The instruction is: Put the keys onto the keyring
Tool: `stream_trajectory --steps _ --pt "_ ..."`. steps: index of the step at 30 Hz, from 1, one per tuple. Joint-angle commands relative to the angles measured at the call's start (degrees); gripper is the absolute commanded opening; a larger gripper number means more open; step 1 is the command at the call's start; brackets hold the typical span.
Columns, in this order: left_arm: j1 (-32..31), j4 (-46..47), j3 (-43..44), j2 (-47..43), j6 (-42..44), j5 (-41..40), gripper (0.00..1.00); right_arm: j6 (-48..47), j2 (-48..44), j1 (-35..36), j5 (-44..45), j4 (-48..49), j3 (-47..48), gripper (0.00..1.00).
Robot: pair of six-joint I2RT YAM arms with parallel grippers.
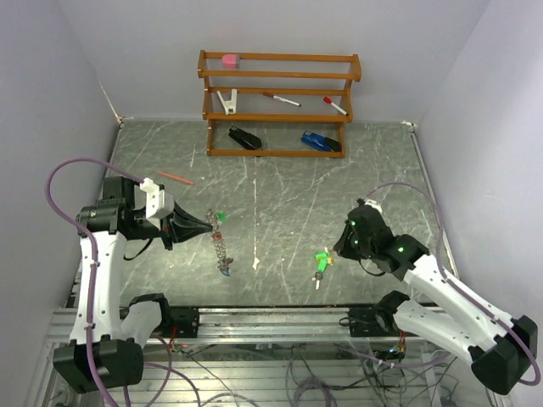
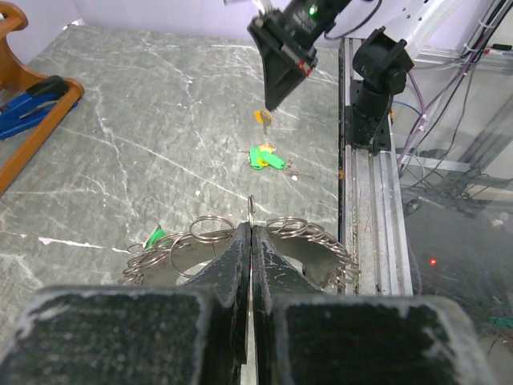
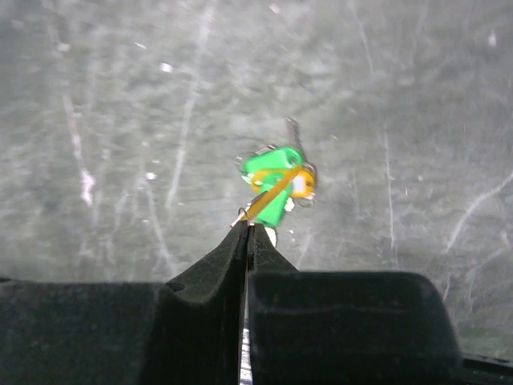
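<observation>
Over marble table (image 1: 339,170) | left claw (image 2: 250,233) pinching keyring (image 1: 222,248), partly hidden | right claw (image 3: 247,228) pinching orange key (image 3: 272,191)

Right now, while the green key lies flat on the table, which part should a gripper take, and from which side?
I would take the green key by its plastic head, from straight above, straddling its width: it lies flat, and the head looks its thickest part.

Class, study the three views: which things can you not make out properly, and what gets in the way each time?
- Left wrist: the near part of the keyring, behind the left gripper shut on it.
- Right wrist: the end of the orange key, inside the shut right gripper; the green key behind it is blurred.
- Top external: the keys on the keyring, too small to count.
</observation>
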Motion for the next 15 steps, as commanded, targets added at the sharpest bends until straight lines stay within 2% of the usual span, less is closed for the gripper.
stream_trajectory --steps 1,5,11,15 --pt "0.7 -5.3 2.5 0.6 6.7 5.0 0.07 -7.5 -4.1 -0.1 -2.1 -2.1 6.3 0.0" --pt "1.2 -9.6 4.2 0.9 9.8 5.1 0.07 -12.0 -6.1 0.0 -5.4 -1.8 11.4 0.0" --pt "3.6 -9.9 7.6 1.7 3.3 5.0 0.07 -14.7 -1.3 1.1 -10.8 0.4 20.6 0.0" --pt "5.4 -9.8 10.9 3.0 -3.5 5.1 0.07 -15.9 3.5 6.5 -8.2 1.5 27.2 0.0"
